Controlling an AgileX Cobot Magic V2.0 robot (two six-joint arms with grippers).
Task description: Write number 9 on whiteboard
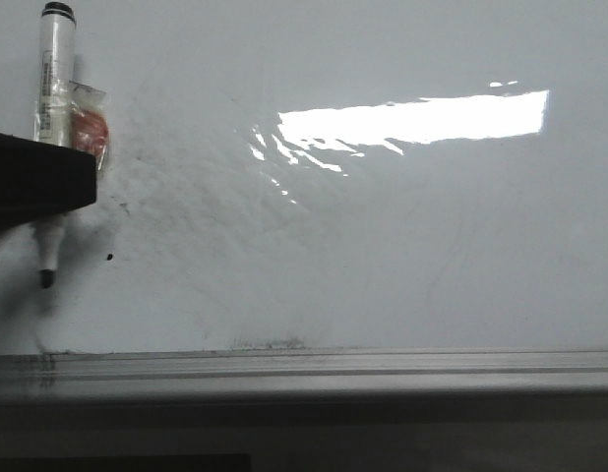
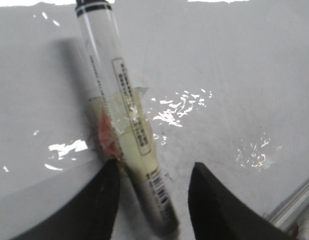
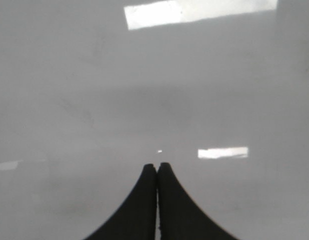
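The whiteboard (image 1: pixel 383 246) is glossy white with faint grey smudges and glare. No figure 9 shows on it, only a tiny black dot (image 1: pixel 109 258). My left gripper (image 1: pixel 38 177) is at the board's left and is open around a white marker (image 1: pixel 54 79) fixed with clear tape and a reddish pad. The marker's black tip (image 1: pixel 46 278) points down at the board; I cannot tell whether it touches. In the left wrist view the marker (image 2: pixel 129 130) lies between the fingers of the left gripper (image 2: pixel 155 164), with the jaws apart. My right gripper (image 3: pixel 157 165) is shut and empty over the bare whiteboard (image 3: pixel 144 90).
A silver metal rail (image 1: pixel 304 364) runs along the board's near edge and also shows in the left wrist view (image 2: pixel 289 207). Dark smudges (image 1: pixel 270 344) sit just above the rail. A bright glare patch (image 1: pixel 422 120) lies on the board's upper middle.
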